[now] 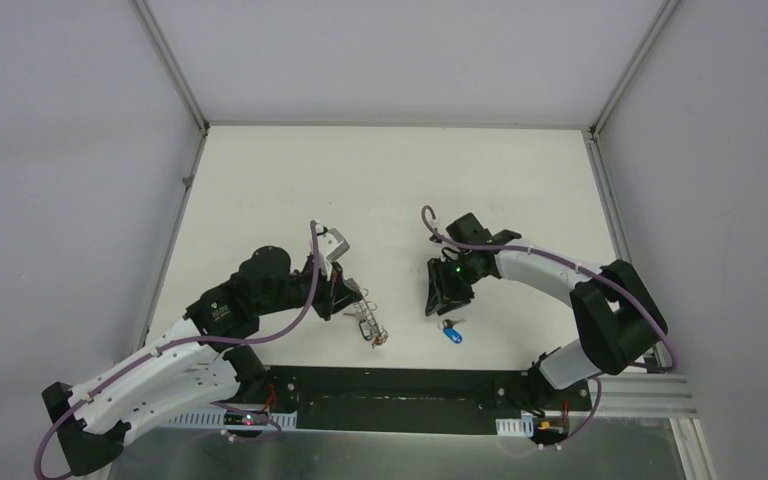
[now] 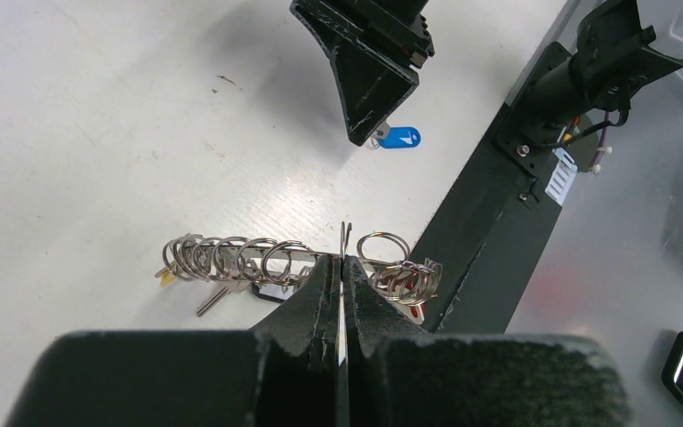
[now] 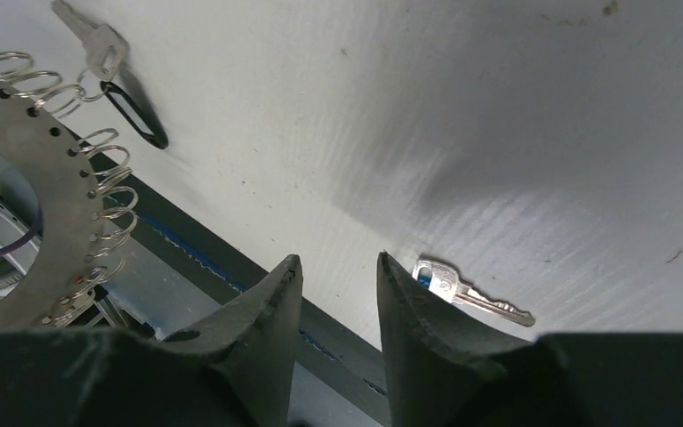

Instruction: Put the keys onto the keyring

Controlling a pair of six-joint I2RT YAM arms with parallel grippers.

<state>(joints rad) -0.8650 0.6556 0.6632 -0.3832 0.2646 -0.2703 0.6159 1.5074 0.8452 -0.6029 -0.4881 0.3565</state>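
- On the white table (image 1: 380,180), near its front edge, the blue-tagged key (image 1: 452,333) lies flat. It is just in front of the right gripper (image 1: 442,298) and not touching it.
- Key form: a small silver blade with cut teeth and a squarish head, fitted with an oval tag of blue plastic.
- Right wrist view: the silver blade and head (image 3: 467,294) show in detail, close beside one finger. Only a sliver of blue shows at the head.
- Left wrist view: the blue tag (image 2: 400,137) shows plainly, while the right gripper (image 2: 369,76) hides most of the blade.
- Right gripper (image 3: 338,260): fingers apart, with nothing between them.
- Left gripper (image 2: 342,267): fingers pressed together on a thin metal plate (image 2: 344,236), seen edge-on in its own view.
- Right wrist view only: the plate (image 3: 44,196) is flat, grey and curved, with small holes punched along its rim.
- Wire rings (image 2: 231,258) sit in a row along the plate edge, on both sides of the left gripper.
- A second key (image 3: 89,40) hangs at one end of the ring row, with a black loop (image 3: 138,116) beside it. Its tag colour cannot be told.
- Finger material: matte black and rough, with ridged inner faces.
- Table surface: smooth, white and faintly scuffed. A dark rail (image 1: 390,385) runs along its front edge.
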